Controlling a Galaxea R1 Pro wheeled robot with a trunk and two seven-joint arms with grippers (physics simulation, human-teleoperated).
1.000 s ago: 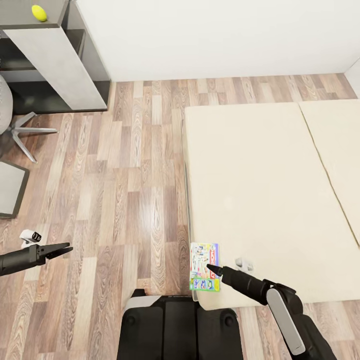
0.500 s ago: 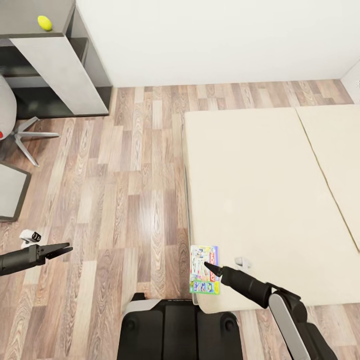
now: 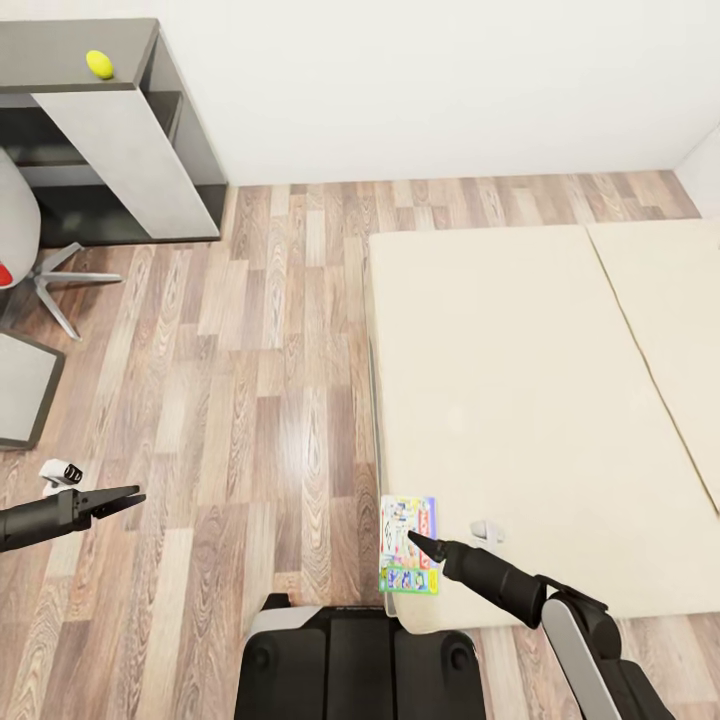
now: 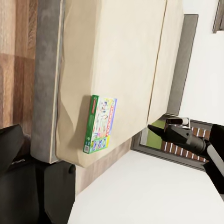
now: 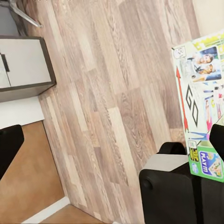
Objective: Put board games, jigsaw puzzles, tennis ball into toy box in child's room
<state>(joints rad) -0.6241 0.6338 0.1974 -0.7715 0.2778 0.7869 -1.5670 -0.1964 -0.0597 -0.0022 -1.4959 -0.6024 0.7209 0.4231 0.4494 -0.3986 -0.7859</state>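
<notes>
Head view | right gripper [image 3: 414,541] over game [image 3: 408,545], jaws open | left gripper [image 3: 132,494] open, idle | advice: stay open wide, straddle the game's edge at the bed [image 3: 520,380] corner.

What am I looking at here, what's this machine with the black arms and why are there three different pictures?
It is a simulated wheeled robot with two arms. The big picture comes from a camera on its head, looking down; the other two come from cameras near each arm's fingers. A colourful board game lies flat at the near corner of the cream bed. The right gripper hangs over the box with its fingers wide apart; I cannot tell whether it touches. The left gripper hangs over the wooden floor, holding nothing. Far off, a yellow tennis ball sits on a grey table. The left wrist picture shows the same box, the right wrist picture its cover.
</notes>
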